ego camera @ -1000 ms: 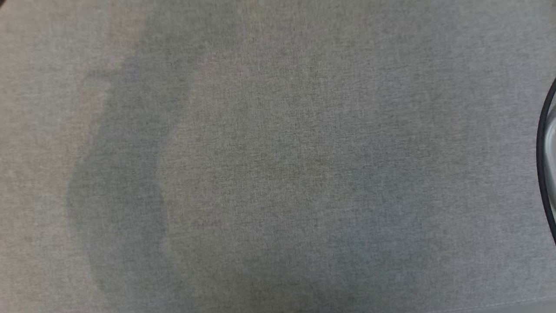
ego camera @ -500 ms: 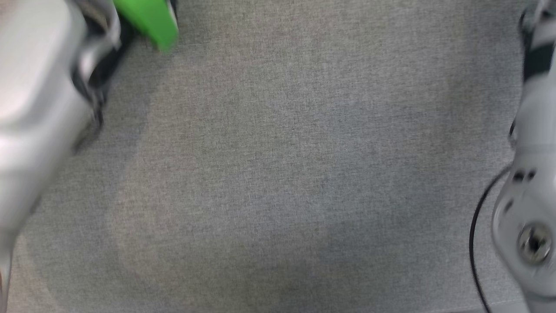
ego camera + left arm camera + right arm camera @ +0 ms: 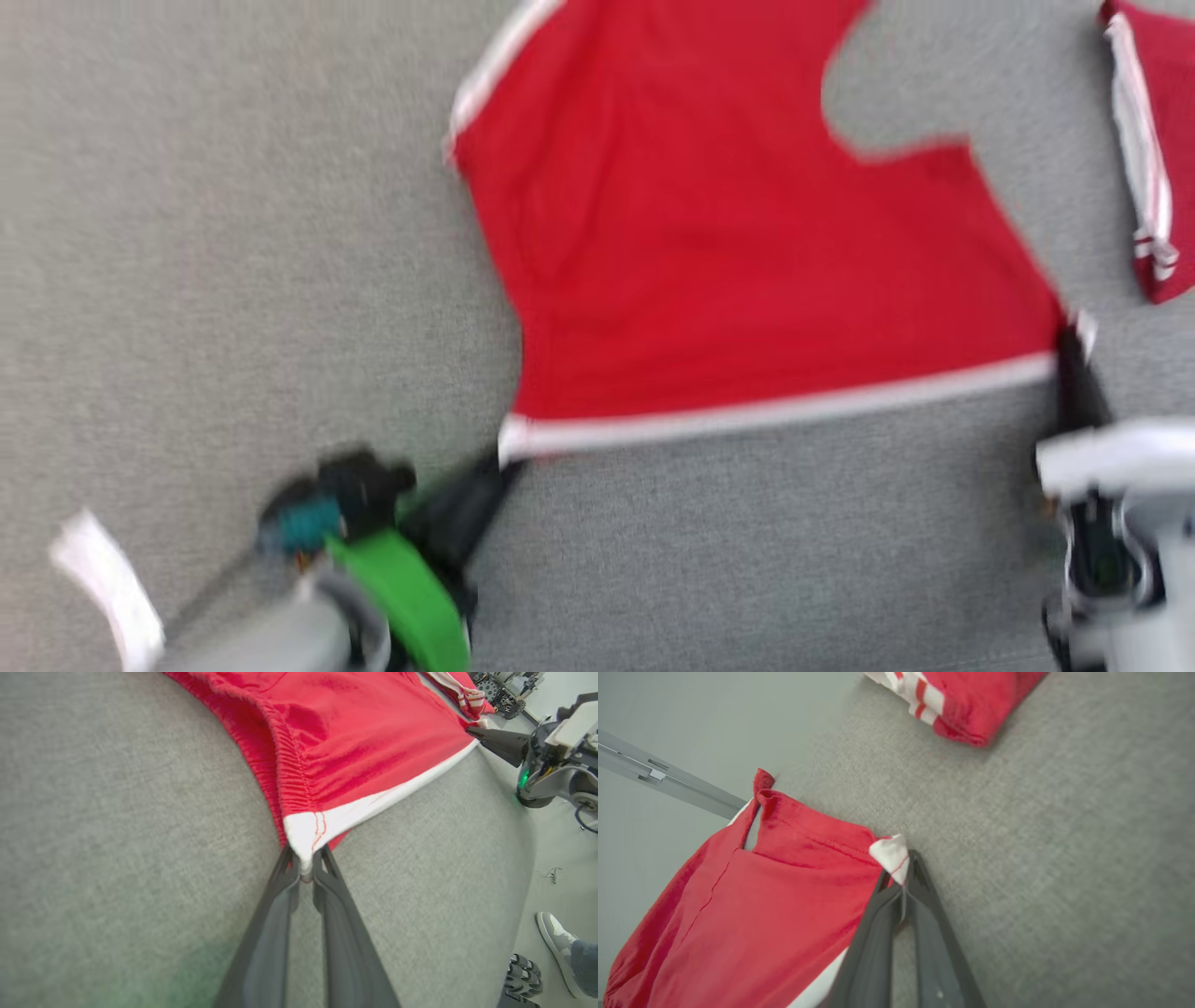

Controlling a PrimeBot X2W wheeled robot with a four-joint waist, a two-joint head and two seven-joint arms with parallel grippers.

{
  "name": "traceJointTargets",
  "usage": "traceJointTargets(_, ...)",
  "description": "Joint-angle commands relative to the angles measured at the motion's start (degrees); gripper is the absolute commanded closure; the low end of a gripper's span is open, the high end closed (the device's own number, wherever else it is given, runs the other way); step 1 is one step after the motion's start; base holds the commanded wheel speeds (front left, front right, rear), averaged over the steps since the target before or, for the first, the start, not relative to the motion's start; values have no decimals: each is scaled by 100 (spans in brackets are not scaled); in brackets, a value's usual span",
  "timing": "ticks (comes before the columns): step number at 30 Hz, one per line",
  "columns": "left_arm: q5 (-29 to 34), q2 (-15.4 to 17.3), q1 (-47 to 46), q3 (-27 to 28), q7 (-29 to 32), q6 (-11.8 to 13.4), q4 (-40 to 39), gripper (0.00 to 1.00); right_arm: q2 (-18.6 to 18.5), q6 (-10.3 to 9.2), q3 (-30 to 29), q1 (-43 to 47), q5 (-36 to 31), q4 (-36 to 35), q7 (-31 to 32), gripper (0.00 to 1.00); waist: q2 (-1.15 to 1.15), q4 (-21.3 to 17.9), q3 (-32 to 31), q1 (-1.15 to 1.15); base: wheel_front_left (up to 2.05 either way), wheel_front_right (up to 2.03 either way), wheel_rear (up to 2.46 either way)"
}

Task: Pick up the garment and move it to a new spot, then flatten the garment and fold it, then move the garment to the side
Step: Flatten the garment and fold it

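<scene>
A red garment (image 3: pixel 747 243) with a white hem lies spread on the grey fabric surface (image 3: pixel 233 233), blurred in the head view. My left gripper (image 3: pixel 504 459) is shut on the hem's left corner; in the left wrist view the white corner (image 3: pixel 310 828) is pinched between its fingertips (image 3: pixel 306 861). My right gripper (image 3: pixel 1071 343) is shut on the hem's right corner, and the right wrist view shows that white corner (image 3: pixel 892 854) clamped at its tips (image 3: pixel 901 870). The hem runs taut between the two grippers.
A second red garment (image 3: pixel 1153 177) with white stripes lies folded at the far right, also in the right wrist view (image 3: pixel 966 704). A white strip (image 3: pixel 103 588) sits at the lower left. A person's shoe (image 3: pixel 556 933) stands on the floor past the surface's edge.
The head view has shifted a lot: earlier it held bare grey surface, then both arms at its sides. Now the red garment and both grippers on its hem are in it.
</scene>
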Motion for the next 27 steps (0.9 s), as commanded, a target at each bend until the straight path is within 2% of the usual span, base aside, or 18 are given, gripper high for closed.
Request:
traceJointTargets(1,-8,263,489,33,-44,289,-76,100,-99,-106,-115,568,168,-43,-35,100,0,-35,-1197,0,0,0,0)
traceJointTargets(4,-22,284,1404,199,-45,793,-595,100,-123,-104,-101,1401,438,-493,-54,100,0,-30,-1519,0,0,0,0)
traceJointTargets(6,-12,305,2071,502,-49,1140,-997,100,-123,-103,-166,1971,579,-857,-39,100,0,-16,-1656,0,0,0,0)
traceJointTargets(8,111,360,2511,792,-56,1367,-1307,100,-130,-105,-298,2398,722,-1166,-14,100,0,54,-1736,0,0,0,0)
traceJointTargets(10,165,312,2862,1023,-65,1472,-1632,100,-133,-106,-401,2667,793,-1426,69,100,0,116,-1762,0,0,0,0)
traceJointTargets(12,189,267,3015,1170,-65,1446,-1841,100,-131,-106,-464,2683,698,-1631,191,100,0,172,-1715,0,0,0,0)
traceJointTargets(17,216,95,2674,1288,-64,1156,-1938,100,-115,-101,-456,2056,370,-1791,530,100,0,415,-1526,0,0,0,0)
traceJointTargets(21,155,-80,2196,1406,107,988,-1994,100,-94,-96,-385,1057,-142,-1628,968,100,0,653,-1133,0,0,0,0)
traceJointTargets(27,-16,-494,1330,1411,544,521,-1614,100,-75,-65,-589,-500,-1303,-1044,1722,100,0,1180,-622,0,0,0,0)
